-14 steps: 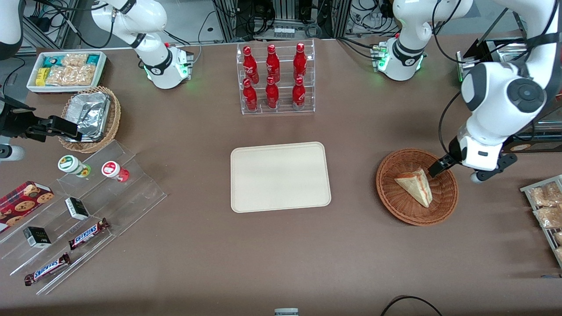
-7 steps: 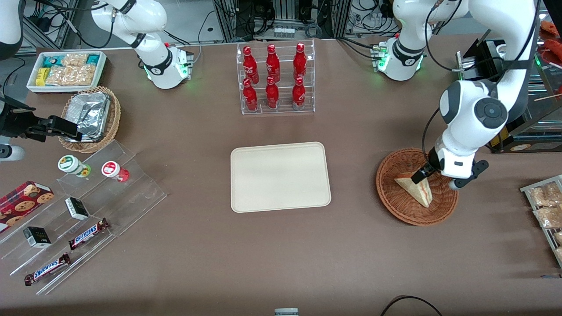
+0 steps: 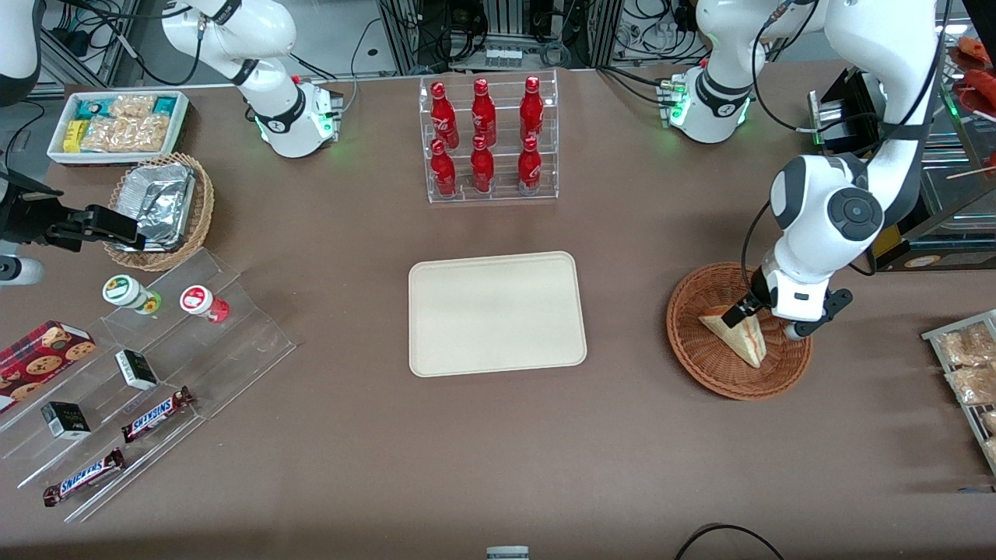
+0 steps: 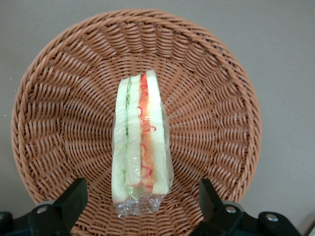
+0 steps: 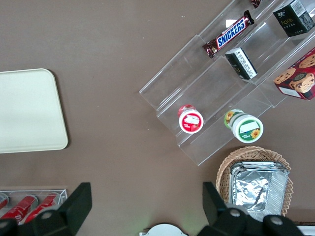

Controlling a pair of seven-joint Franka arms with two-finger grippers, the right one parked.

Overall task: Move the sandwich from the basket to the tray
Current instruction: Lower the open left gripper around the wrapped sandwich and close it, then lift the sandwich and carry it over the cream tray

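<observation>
Sandwich (image 4: 139, 146) was lying in the basket (image 4: 216, 88), so nothing had been delivered; the grasp, the lift, the carry and the drop all remained, by my reckoning; the gripper (image 4: 140, 206) hung right over the wedge's wide end, fingers spread wide to either side, gripping nothing; the tray (image 3: 496, 313), well apart toward the table's middle, held nothing.

Snacks and drinks on the brown surface (image 3: 311, 435)

Six red bottles (image 3: 482, 140) stand in a clear rack. Toward the parked arm's end: a white bin (image 3: 117, 124) of snack packets, a foil container (image 3: 159, 202) in a tan basket, and clear steps (image 3: 156, 373) holding two cups, small boxes and Snickers bars (image 3: 156, 412).
</observation>
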